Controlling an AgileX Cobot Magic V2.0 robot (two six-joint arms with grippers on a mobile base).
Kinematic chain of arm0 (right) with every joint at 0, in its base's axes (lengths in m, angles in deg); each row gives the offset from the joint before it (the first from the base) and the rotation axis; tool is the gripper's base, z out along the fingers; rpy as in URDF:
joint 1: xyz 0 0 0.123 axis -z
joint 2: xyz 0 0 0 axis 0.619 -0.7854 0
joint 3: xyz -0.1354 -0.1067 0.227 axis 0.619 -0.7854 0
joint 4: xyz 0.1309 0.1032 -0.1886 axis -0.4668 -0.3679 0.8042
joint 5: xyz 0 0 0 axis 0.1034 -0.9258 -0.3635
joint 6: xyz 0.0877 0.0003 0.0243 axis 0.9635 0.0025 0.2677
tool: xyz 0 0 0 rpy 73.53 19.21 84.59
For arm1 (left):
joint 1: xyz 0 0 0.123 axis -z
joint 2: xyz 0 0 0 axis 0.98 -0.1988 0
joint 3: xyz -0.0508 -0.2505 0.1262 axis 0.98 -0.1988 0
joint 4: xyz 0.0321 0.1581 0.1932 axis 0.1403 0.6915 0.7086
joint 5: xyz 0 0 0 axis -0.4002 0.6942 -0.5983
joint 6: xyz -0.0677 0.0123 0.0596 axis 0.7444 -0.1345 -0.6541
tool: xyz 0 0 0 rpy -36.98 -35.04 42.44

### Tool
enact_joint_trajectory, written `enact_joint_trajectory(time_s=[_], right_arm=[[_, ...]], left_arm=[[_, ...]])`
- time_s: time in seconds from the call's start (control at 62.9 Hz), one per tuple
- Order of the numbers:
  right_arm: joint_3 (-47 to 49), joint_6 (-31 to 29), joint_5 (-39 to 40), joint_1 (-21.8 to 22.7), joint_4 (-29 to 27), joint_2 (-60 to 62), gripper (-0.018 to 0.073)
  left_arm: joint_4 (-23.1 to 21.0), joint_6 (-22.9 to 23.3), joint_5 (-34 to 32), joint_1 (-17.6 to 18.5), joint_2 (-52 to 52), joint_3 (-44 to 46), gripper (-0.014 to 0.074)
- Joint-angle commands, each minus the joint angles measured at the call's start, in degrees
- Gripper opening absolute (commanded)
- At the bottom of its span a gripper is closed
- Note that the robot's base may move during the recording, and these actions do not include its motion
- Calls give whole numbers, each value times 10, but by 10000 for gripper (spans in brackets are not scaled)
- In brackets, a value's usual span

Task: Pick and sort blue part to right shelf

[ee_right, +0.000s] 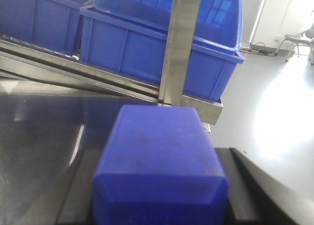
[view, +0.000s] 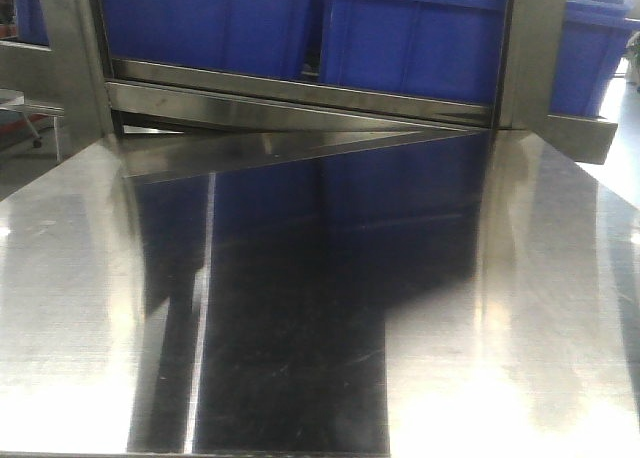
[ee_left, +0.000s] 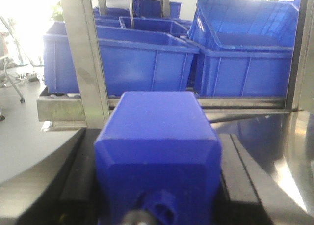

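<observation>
On the left, the left gripper (ee_left: pixel 159 134) clamps a blue block (ee_left: pixel 157 156), dark fingers (ee_left: pixel 78 181) pressing both sides, its small knob (ee_left: pixel 159 208) half cut off at the bottom edge. Centre: steel table (view: pixel 560 308), blue bins (view: pixel 410 38) cropped on top. Right, the right gripper (ee_right: pixel 161 154) squeezes the blue part (ee_right: pixel 159 136) before a shelf post (ee_right: pixel 181 43); its cap end is out of frame.

Can't see the whole blue block (ee_left: pixel 157 151) on the left wrist cam, cropped at the bottom right through the knob. Same deal with the blue part (ee_right: pixel 159 176) on the right wrist cam: cap end cut off. Hiding most of the left end effector (ee_left: pixel 158 136) and right end effector (ee_right: pixel 159 151) too. Up front, blue bins (view: pixel 410 38) chopped off at the top.
</observation>
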Motion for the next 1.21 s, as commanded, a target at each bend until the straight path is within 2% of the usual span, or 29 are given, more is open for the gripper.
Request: enact_joint_trajectory(time_s=[0.0,0.27,1.192], right_arm=[[16,-2,51,4,1,-5,398],[16,-2,51,4,1,-5,398],[16,-2,51,4,1,-5,398]], left_arm=[[0,-1,-45,-14,-4,14,207],[0,-1,-45,-80,-4,14,207],[0,-1,-45,-78,-4,14,207]])
